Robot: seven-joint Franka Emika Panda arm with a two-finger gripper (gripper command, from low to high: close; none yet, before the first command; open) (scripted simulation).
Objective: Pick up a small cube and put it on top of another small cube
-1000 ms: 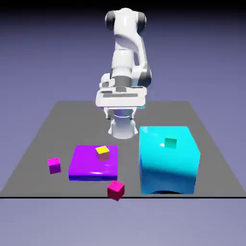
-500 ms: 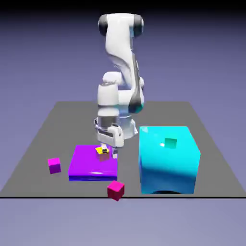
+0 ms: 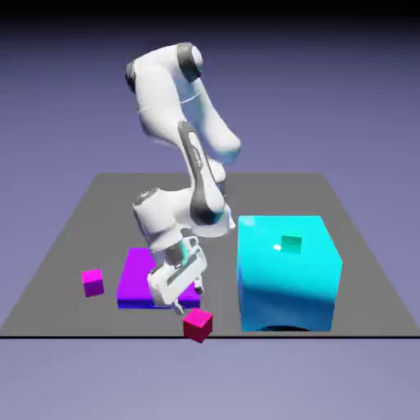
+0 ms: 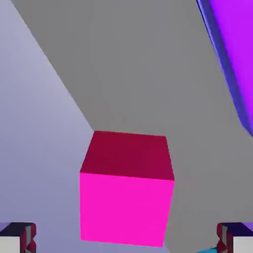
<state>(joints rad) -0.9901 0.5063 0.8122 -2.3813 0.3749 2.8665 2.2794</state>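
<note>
My claw [image 4: 126, 238] gapes wide; I should centre the crimson cube [image 4: 127, 190] between my tips, though height is hard to judge, then descend gently

I can read no text, label, brand, number or sign in either view. Along the dark strip [image 3: 196, 156] of my arm [image 3: 160, 98] there are some small pale marks (lettering or not, I cannot tell), too small and blurred in the exterior view for me to make out.
</note>
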